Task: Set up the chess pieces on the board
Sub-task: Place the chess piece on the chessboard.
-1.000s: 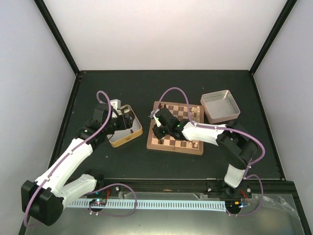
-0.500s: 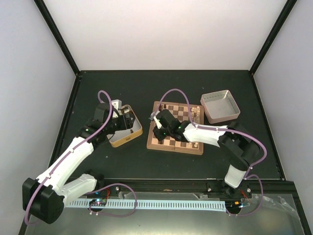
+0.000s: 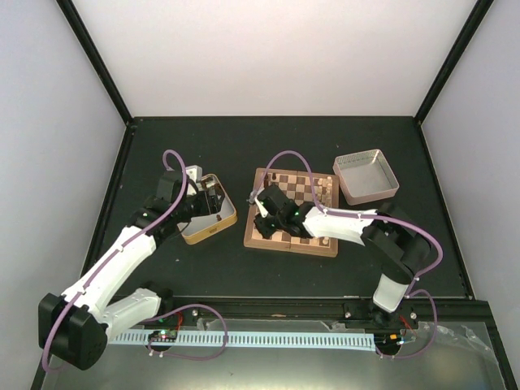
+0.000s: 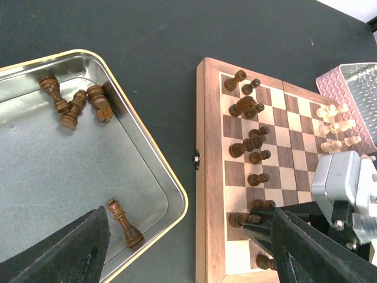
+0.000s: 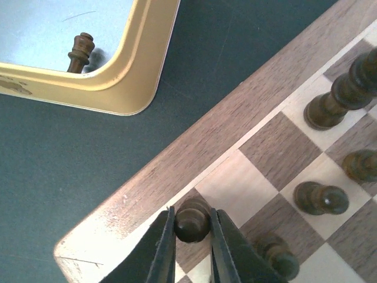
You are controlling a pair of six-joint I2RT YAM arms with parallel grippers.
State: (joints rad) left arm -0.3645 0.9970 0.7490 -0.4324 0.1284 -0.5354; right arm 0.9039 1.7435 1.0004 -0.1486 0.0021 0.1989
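**Right hand** (image 5: 192,213): narrow. Its fingers (image 5: 165,242) stand close on either side of one upright dark piece (image 5: 192,224). Whether they pinch it or merely flank it cannot be told from the wrist view.
- Beneath the hand: the piece stands on the square next to the corner square of the board (image 5: 194,147), just inside the border.
- To the hand's right: further dark pieces (image 5: 318,197) stand upright in two rows on the squares.
- Ahead of the hand: bare desk (image 5: 70,177), then the rounded corner of the gold tin (image 5: 118,88), apart from the board, with one dark piece lying inside.

**Left hand** (image 4: 188,218): wide, holding nothing, hanging above the gold tin's rim.
- Under and left of the hand: four loose dark pieces (image 4: 73,106) lie on the tin floor, three in a cluster and one alone nearer the hand.
- Right of the hand: the board, with the right hand at its near corner.
- Farther right: pale pieces (image 4: 336,127) stand on the board's far files. The silver tin (image 4: 353,88) lies just beyond that edge.
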